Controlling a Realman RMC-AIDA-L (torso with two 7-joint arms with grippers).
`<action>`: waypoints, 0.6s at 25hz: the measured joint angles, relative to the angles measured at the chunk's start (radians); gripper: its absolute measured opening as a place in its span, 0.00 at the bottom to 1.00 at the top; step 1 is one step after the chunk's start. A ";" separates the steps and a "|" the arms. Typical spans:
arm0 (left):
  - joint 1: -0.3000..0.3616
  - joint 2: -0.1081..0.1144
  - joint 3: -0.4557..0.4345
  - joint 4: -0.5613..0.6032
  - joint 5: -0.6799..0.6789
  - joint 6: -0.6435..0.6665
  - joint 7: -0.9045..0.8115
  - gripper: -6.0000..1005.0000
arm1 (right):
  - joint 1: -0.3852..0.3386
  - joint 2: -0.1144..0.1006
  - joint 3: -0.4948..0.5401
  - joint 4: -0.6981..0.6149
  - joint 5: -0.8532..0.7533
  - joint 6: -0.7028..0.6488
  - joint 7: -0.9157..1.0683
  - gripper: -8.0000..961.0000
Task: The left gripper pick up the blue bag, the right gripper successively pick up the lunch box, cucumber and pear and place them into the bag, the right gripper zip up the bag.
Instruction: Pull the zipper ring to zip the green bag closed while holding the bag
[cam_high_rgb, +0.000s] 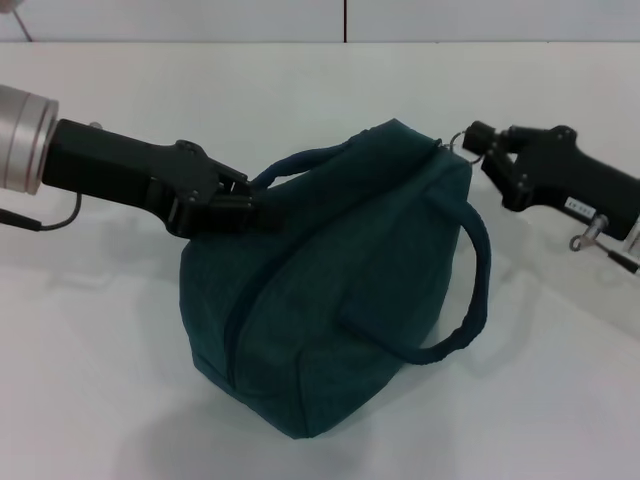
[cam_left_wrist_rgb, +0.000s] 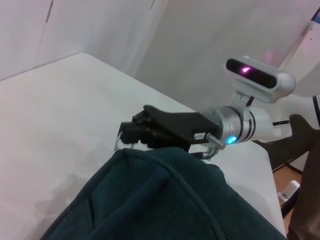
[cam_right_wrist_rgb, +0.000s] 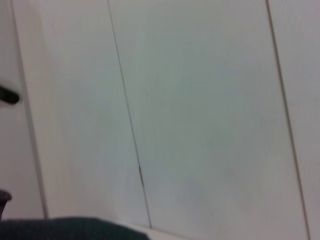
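We see the right gripper (cam_high_rgb: 476, 140) at the far top corner of the blue bag (cam_high_rgb: 340, 290), its black fingers pinching the little metal ring pull (cam_high_rgb: 455, 141) of the zipper. The left gripper (cam_high_rgb: 248, 205) sits on the other side, its fingers pinching the cloth of the bag's top edge beside one soft loop handle (cam_high_rgb: 300, 165). The bag stands on the white table (cam_high_rgb: 100, 380) and looks full and puffy, and its top looks closed. We cannot see the lunch box, the cucumber or the pear, so we think they are inside. We think the zipping is almost done or just done. The bag is dark teal cloth, soft and wrinkly, with a rounded loop handle (cam_high_rgb: 470, 300) hanging down its side.
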 joint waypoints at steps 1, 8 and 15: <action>0.000 0.000 -0.002 0.000 -0.001 0.000 0.000 0.14 | 0.000 0.000 -0.010 0.000 0.000 0.003 0.000 0.03; 0.000 0.003 -0.010 0.000 -0.006 -0.002 -0.003 0.15 | -0.004 -0.002 -0.095 0.001 -0.002 -0.007 0.000 0.03; -0.003 0.008 -0.090 0.000 -0.008 -0.006 -0.010 0.16 | -0.036 -0.002 -0.108 0.001 -0.003 -0.150 -0.001 0.03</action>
